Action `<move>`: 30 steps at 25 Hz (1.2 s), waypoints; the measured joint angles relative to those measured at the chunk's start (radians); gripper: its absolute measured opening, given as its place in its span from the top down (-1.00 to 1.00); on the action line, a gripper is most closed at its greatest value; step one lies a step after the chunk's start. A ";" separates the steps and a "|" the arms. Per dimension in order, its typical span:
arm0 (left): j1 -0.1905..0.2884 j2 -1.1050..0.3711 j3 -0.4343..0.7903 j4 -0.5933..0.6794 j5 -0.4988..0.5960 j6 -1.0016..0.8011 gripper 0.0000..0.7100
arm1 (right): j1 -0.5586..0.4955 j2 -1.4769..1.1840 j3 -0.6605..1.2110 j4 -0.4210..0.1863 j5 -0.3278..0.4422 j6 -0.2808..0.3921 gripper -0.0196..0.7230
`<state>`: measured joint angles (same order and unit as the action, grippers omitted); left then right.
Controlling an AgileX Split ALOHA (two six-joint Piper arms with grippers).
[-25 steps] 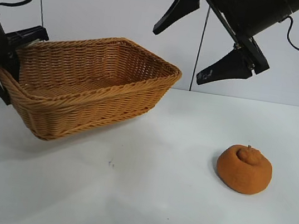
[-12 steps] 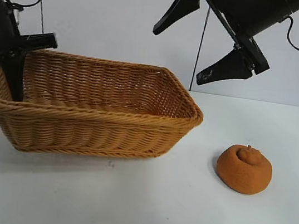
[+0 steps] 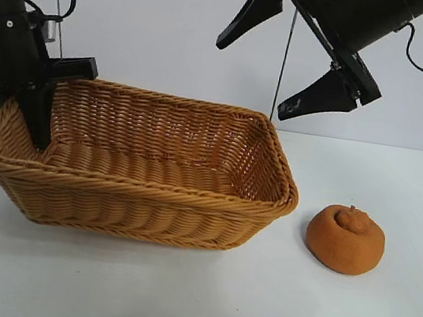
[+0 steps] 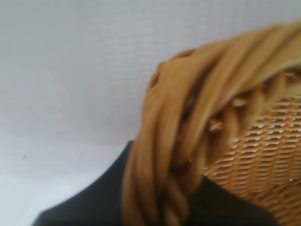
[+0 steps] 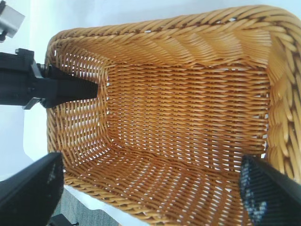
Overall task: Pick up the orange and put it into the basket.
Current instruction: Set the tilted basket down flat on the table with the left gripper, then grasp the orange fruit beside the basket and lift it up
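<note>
Left gripper (image 3: 31,128) clamped on basket (image 3: 150,197) left wall; right gripper (image 3: 289,62) gaping overhead; orange (image 3: 345,239) far right.

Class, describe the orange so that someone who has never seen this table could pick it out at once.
Start at the big wicker basket on the white table. Just off its end away from the left gripper lies the orange, alone on the tabletop: a dull orange-brown lump with a knob on top.

The left hand (image 3: 31,112) is pointed steeply down, its fingers clamped on the basket (image 3: 189,203) wall. The right hand (image 3: 279,49) is held high, fingers spread wide.
</note>
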<state>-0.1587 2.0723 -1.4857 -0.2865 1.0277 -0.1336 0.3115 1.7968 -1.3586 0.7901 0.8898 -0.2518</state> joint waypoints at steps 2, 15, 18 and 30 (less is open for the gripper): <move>0.000 0.033 0.000 0.000 -0.009 0.004 0.74 | 0.000 0.000 0.000 0.000 0.000 0.000 -0.92; 0.000 0.079 -0.005 -0.036 -0.055 0.077 -0.14 | 0.000 0.000 0.000 -0.003 -0.002 0.000 -0.92; 0.000 0.079 -0.019 -0.036 -0.020 0.077 -0.65 | 0.000 0.000 0.000 -0.003 -0.002 0.000 -0.92; 0.000 0.018 -0.217 0.036 0.177 0.078 -0.81 | 0.000 0.000 0.000 -0.003 -0.002 0.000 -0.92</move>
<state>-0.1587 2.0900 -1.7027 -0.2502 1.2044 -0.0554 0.3115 1.7968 -1.3586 0.7876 0.8873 -0.2518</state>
